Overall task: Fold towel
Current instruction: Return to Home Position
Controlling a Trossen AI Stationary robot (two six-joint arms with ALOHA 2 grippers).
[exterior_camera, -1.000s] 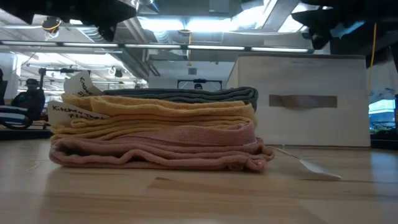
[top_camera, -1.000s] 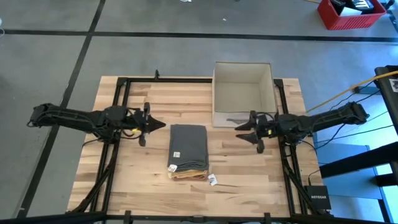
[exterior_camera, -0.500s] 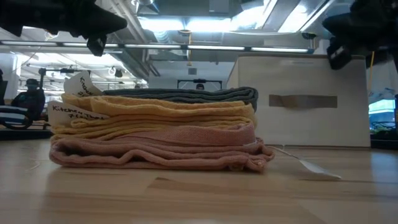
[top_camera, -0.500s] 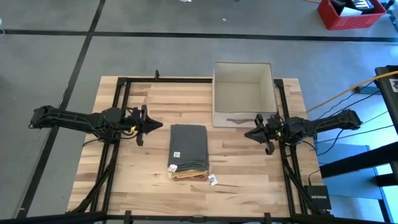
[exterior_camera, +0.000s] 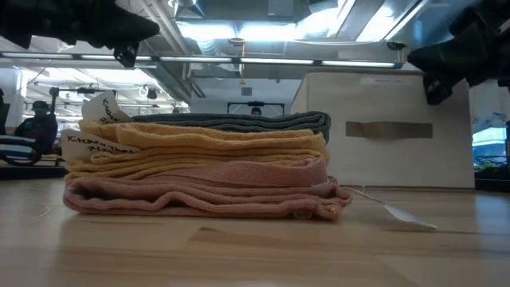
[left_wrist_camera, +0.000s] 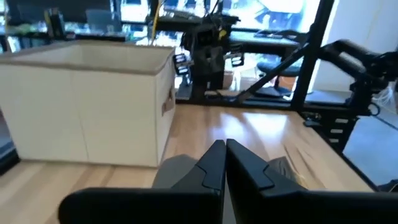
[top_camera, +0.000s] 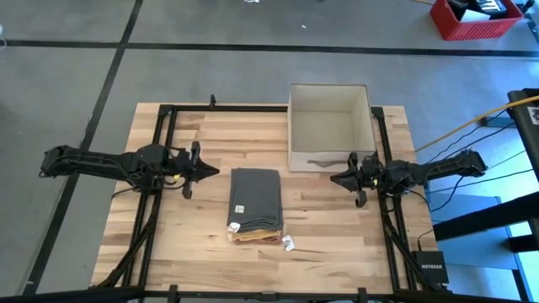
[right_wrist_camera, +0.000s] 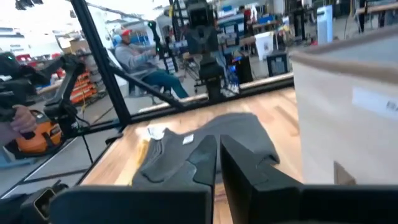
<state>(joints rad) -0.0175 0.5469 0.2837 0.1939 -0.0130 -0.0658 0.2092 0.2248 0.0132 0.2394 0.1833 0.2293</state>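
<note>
A stack of folded towels (top_camera: 254,204) lies on the wooden table: a dark grey one on top (exterior_camera: 239,122), a yellow one (exterior_camera: 199,147) under it, a pink one (exterior_camera: 199,187) at the bottom. The grey towel also shows in the right wrist view (right_wrist_camera: 211,140). My left gripper (top_camera: 219,172) hangs shut and empty left of the stack; its own view shows the fingertips together (left_wrist_camera: 225,149). My right gripper (top_camera: 335,178) hangs shut and empty right of the stack, by the box; its own view shows its fingertips together (right_wrist_camera: 217,144).
An open beige fabric box (top_camera: 330,126) stands at the far right of the table, with a dark strip on the outside of its near wall. White tags (top_camera: 287,243) stick out of the stack at its near end. A black frame runs along the table's sides. A person sits beyond the table (right_wrist_camera: 140,59).
My right gripper has drawn back from the stack toward the table's right edge and come lower. My left gripper has drawn back a little toward the left edge. The stack has kept still.
</note>
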